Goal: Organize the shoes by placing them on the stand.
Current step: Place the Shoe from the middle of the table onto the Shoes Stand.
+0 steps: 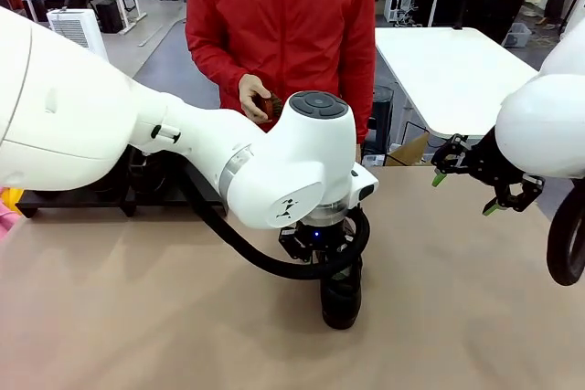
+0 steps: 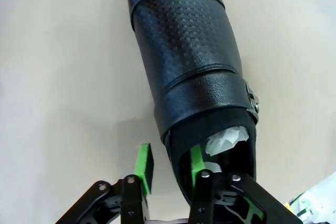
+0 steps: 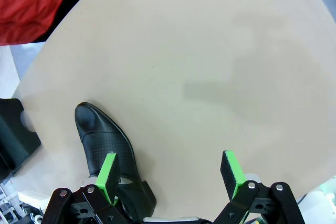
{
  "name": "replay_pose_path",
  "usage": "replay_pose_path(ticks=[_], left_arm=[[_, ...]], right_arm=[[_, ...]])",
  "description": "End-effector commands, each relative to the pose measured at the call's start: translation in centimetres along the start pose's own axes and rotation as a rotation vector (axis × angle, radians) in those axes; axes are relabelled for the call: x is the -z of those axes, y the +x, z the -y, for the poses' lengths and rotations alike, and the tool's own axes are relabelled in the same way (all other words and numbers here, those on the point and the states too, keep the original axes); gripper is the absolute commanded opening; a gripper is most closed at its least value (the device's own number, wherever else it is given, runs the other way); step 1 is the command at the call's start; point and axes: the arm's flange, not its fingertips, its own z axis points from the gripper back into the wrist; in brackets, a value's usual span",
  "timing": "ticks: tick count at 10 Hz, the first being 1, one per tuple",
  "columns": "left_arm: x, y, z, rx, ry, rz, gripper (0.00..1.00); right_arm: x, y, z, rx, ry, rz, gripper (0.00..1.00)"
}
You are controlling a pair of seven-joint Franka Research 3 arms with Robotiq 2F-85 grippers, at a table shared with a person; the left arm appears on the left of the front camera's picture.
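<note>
Right gripper [image 3: 170, 174] hangs above the beige table [image 3: 210, 66], green-padded fingers [image 3: 108, 176] spread wide with bare tabletop between them, nothing gripped. One black glossy shoe [image 3: 107, 153] lies on the table at lower left, pointed toe towards the table's far edge, perforated band across the vamp, heel end partly hidden behind the near finger. Part of a matte-black stand [image 3: 13, 135] shows left of the shoe, at the table's edge. A person's red sleeve [image 3: 29, 3] sits beyond the far edge, well apart from the shoe.
</note>
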Motion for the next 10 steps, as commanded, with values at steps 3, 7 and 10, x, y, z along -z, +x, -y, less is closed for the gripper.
replay_pose_path(ticks=[3, 7, 10], left_arm=[[0.1, 0.5, 0.6, 0.015, 0.032, -0.004, 0.00], [-2.3, 0.0, 0.5, 0.050, -0.055, -0.036, 0.00], [-8.8, 0.2, -5.1, 0.042, -0.076, 0.108, 0.00]], right_arm=[[-0.1, 0.3, 0.2, -0.014, 0.011, -0.014, 1.00], [-0.1, 0.3, 0.2, -0.014, 0.011, -0.014, 1.00], [-0.1, 0.3, 0.2, -0.014, 0.011, -0.014, 1.00]])
